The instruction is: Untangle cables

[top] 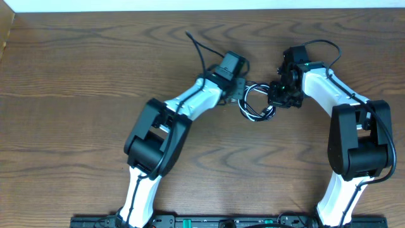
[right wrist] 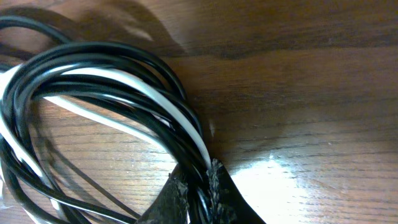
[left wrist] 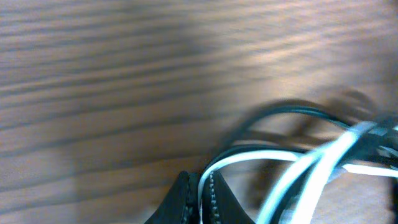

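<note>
A small coil of black and white cables (top: 256, 104) lies on the wooden table between the two grippers. My left gripper (top: 238, 94) is at the coil's left side, shut on the white cable (left wrist: 249, 158) with a black strand beside it. The black cable (left wrist: 292, 111) loops behind it, blurred. My right gripper (top: 276, 96) is at the coil's right side, shut on a bundle of black cable (right wrist: 93, 68) and white cable (right wrist: 155, 96) strands that run into the jaws (right wrist: 200, 186). The plugs are not visible.
The wooden table (top: 76, 76) spreads around both arms. A thicker black arm wire (top: 196, 47) trails up-left from the left wrist, and another loops over the right wrist (top: 323, 47). A pale wall edge runs along the far side (top: 202, 5).
</note>
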`<action>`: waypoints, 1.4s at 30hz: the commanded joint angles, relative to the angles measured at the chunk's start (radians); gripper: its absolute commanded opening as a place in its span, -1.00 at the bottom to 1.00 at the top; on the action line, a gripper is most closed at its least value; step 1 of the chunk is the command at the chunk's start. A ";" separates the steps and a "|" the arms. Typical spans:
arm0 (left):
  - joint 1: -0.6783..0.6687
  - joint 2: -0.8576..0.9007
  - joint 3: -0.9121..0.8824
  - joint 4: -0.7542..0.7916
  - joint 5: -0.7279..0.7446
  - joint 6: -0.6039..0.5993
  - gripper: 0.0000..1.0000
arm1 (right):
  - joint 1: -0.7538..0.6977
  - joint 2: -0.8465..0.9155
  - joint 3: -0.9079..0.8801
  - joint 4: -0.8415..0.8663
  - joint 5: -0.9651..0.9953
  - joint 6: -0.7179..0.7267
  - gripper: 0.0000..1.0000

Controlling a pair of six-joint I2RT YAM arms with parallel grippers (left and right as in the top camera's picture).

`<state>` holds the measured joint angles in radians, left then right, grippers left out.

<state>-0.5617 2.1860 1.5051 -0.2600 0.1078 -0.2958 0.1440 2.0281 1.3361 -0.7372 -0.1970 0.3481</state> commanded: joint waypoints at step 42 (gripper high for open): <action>-0.104 -0.076 -0.009 -0.148 0.119 -0.325 -0.21 | -0.028 0.037 -0.010 -0.011 0.030 -0.020 -0.51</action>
<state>-0.6479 2.0933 1.5002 -0.4011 0.3481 -0.5488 0.1257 2.0281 1.3396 -0.7403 -0.2058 0.3325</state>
